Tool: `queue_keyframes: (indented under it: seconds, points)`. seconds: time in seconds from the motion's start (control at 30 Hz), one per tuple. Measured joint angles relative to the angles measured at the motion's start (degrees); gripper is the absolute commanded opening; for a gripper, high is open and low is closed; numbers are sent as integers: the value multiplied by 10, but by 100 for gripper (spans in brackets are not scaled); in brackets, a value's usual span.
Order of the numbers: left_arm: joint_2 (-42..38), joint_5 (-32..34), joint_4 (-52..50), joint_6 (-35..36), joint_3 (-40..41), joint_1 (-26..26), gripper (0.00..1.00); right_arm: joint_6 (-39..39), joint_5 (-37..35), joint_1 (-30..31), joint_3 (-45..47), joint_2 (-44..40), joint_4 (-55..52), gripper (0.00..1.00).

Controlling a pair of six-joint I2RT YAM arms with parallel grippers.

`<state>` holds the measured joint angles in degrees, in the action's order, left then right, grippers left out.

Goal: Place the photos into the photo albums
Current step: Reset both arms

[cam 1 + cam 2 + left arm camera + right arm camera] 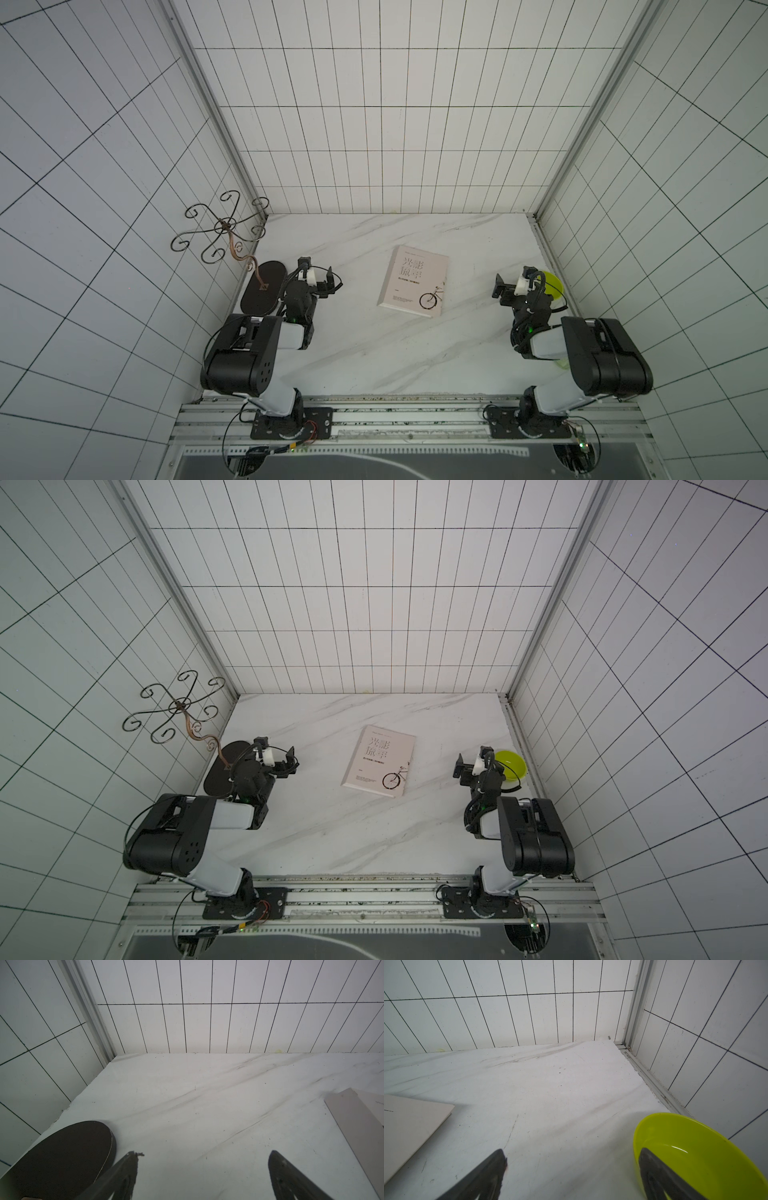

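while both arms sit folded near the front rail, the stock reads as follows.

photo album (413,282): one, white, closed, cover up, with grey characters and a small bicycle drawing. it lies flat and slightly skewed near the middle of the marble table (374,357), between the two arms and well apart from each; seen in both top views.

left gripper (318,272): jaws spread wide, nothing between them, over bare table left of the album.

right gripper (513,280): jaws spread wide, empty, right of the album, just beside the bowl.

bowl (695,1147): one, lime green, at the right edge by the wall.

wire stand (224,226): one, scrolled arms, on a dark oval base (262,293), at the left wall.
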<state>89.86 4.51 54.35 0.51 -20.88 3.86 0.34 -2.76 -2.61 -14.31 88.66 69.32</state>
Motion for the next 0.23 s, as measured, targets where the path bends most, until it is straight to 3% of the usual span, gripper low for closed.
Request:
queue_keyframes:
  seconds: [0.23]
  points:
    - [0, 4, -13, 1, 0, 0, 97, 0, 0, 0, 0, 0, 0, 99]
